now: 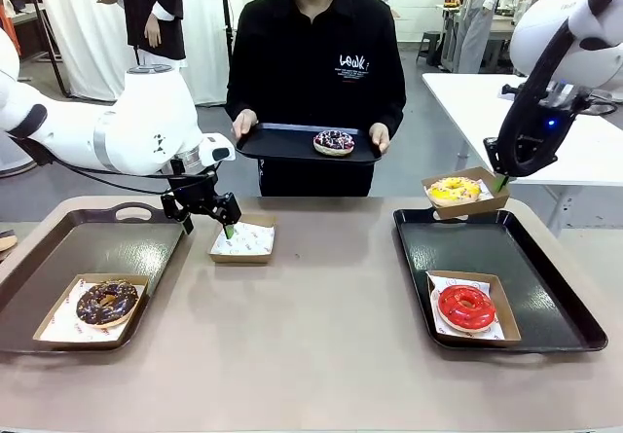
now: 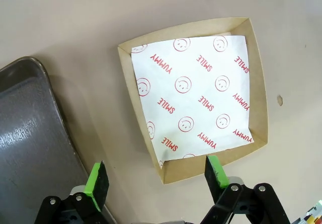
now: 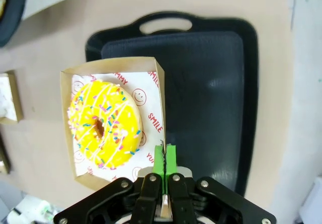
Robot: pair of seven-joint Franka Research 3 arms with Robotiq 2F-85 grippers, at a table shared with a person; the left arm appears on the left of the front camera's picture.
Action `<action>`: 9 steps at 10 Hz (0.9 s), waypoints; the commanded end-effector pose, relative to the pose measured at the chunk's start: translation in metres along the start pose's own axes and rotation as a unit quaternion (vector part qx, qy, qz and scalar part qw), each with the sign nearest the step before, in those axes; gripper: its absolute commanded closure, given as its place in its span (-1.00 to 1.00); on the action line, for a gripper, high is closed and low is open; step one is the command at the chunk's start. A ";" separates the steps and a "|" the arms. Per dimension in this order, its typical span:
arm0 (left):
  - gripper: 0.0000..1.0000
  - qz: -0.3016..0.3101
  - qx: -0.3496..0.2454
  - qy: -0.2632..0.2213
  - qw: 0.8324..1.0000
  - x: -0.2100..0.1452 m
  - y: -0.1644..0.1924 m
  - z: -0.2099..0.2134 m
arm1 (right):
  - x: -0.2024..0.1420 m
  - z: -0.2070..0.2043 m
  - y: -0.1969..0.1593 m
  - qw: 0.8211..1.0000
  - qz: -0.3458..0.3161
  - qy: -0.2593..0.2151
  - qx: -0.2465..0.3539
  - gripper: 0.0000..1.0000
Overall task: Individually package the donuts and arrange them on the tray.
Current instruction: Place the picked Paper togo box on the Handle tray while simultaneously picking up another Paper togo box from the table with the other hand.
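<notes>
Right gripper [image 3: 165, 156], reaching down from the upper right of the front view, has its green pads pinched tight on the side wall of a brown paper box [image 3: 160, 90] that carries the yellow donut [image 3: 104, 124]. In the front view that box hangs tilted in the air above the far edge of the black right tray [image 1: 545, 287]. In the right wrist view most of this tray's dark floor lies bare beside the box. Near the tray's front edge, the red donut [image 1: 466, 306] sits in its own paper-lined box.

Left gripper [image 2: 157, 176] points down from a white arm stretched in from the left, its jaws spread wide and holding nothing. It hovers over the near rim of an empty box [image 2: 256, 78] lined with white paper printed in red. This box rests on the bare tan table [image 1: 321, 345], just right of the brown left tray [image 1: 107, 238]. At that tray's front right, the chocolate donut [image 1: 107, 302] lies in a lined box, with bare tray floor behind it.

Across the table, a person holds a dark tray [image 1: 282, 143] with both hands; the sprinkled donut [image 1: 334, 142] sits on it, unboxed.
</notes>
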State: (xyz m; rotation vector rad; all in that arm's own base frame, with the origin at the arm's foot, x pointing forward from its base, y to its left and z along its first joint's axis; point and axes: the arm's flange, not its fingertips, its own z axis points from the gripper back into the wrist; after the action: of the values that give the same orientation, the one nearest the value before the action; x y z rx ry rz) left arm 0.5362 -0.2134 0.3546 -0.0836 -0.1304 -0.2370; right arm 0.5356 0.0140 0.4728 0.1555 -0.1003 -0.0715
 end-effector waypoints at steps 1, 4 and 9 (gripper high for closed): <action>-1.00 0.035 0.024 -0.014 0.999 0.005 0.003 0.000 | 0.004 -0.027 0.005 1.000 0.001 -0.026 -0.015 0.97; -1.00 0.061 0.028 -0.022 0.998 0.013 0.012 -0.006 | 0.011 -0.054 0.005 0.999 -0.023 -0.035 -0.012 0.97; -1.00 0.090 0.045 -0.008 0.995 0.036 0.009 -0.021 | 0.008 -0.095 0.004 1.000 -0.007 -0.020 -0.012 0.97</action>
State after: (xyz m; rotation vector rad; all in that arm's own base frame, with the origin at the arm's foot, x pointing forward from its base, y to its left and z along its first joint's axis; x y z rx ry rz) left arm 0.5659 -0.2056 0.3364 -0.0472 -0.1435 -0.0839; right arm 0.5540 0.0280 0.3832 0.1385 -0.1117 -0.0937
